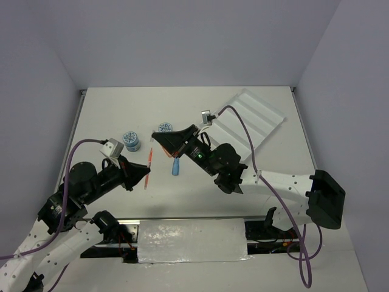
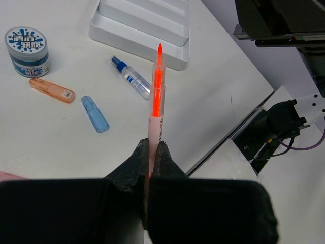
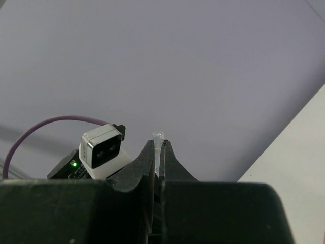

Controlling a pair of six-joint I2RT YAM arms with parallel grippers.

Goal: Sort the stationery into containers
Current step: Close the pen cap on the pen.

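— Cover first, from overhead: the right arm [image 1: 225, 161] hides the table [image 1: 109, 109] between the second tub [image 1: 165, 128] and the tray [image 1: 250, 120]. Only a blue capsule [image 1: 175, 166] and part of an orange one peek out beside it. The first tub [image 1: 130, 140] stands in plain sight.
— And the tray?
— Four long channels, all showing white plastic. The left gripper [image 1: 144, 175] is clamped on an orange pen [image 1: 148, 170], well apart from the tray. Whether the right gripper [image 1: 157, 140] carries anything, I cannot tell from here.
— Left wrist?
— The top edge cuts the tray off. The pen runs straight out from the pinched fingers, tip toward the tray's near wall. A bottle [image 2: 131, 77], the blue capsule and an orange capsule [image 2: 51, 90] lie on the table to its left, near one of the tubs.
— Right wrist?
— Fingers closed on a thin clear piece [image 3: 158, 138]. Only its tip shows, so I cannot tell what it is. Behind it are the wall [image 3: 203, 61] and the left arm's camera [image 3: 101, 147].
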